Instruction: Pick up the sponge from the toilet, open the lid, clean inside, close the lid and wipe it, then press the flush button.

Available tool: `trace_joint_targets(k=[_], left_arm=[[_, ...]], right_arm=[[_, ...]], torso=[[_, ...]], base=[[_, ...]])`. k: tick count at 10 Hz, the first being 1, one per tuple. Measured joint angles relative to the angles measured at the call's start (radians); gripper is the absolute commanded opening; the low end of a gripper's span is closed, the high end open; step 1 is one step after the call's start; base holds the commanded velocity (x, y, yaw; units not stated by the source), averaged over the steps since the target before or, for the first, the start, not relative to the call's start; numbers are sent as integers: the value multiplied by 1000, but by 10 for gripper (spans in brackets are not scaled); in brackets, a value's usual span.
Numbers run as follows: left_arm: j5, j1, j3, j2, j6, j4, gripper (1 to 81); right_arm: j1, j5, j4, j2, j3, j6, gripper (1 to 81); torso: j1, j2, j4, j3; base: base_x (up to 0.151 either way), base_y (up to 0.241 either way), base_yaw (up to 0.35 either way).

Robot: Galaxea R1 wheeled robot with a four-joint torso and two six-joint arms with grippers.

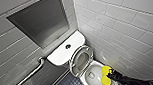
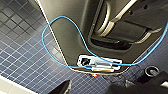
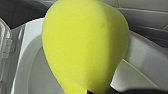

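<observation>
The white toilet (image 1: pixel 90 70) stands in the corner, and its lid (image 1: pixel 80 58) is raised against the cistern. In the middle of the cistern top sits the dark round flush button (image 1: pixel 68 46). My right gripper (image 1: pixel 111 76) comes in from the lower right, shut on the yellow sponge (image 1: pixel 106 75), which it holds over the bowl's right rim. In the right wrist view the sponge (image 3: pixel 85 45) looms large in front of the white bowl (image 3: pixel 27 65). My left gripper (image 2: pixel 107 87) hangs open with nothing in it, above the dark blue tiled floor (image 2: pixel 22 50).
A grey recessed niche (image 1: pixel 41 19) is set in the wall behind the cistern. A metal grab bar (image 1: pixel 29 75) runs along the left wall. A white tiled wall (image 1: pixel 121 26) closes in on the right. A blue cable (image 2: pixel 50 27) loops over the robot's base.
</observation>
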Motion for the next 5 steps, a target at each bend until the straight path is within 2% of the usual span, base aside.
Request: trace_joint_targets(k=[3,5], left_arm=[[0,0,0,7,0,0,811],[0,0,1,7,0,0,811]], right_arm=[[-40,89,3,-122,194,41,10],[-154,187,5,-230,260,85,10]], torso=[[0,0,0,0],[0,0,0,0]], base=[[0,0,0],[0,0,0]])
